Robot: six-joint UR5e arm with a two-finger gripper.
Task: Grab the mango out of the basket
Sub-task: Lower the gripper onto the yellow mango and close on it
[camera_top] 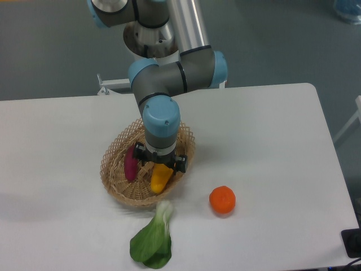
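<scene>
Basket [115,169] sits left of centre on the table [271,141]; purple vegetable [131,162] along its left side, mango [160,177] just right of it, both inside. Gripper [160,165] is low over the mango's upper end, fingers in view and still open. Looks like the grasp step; next calls for a firm close, then a straight lift. Mango smooth, yellow-orange, tapered. Greens [152,240] and orange [222,200] lie outside.

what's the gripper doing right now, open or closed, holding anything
gripper: down in the basket over the mango; fingers open.
</scene>
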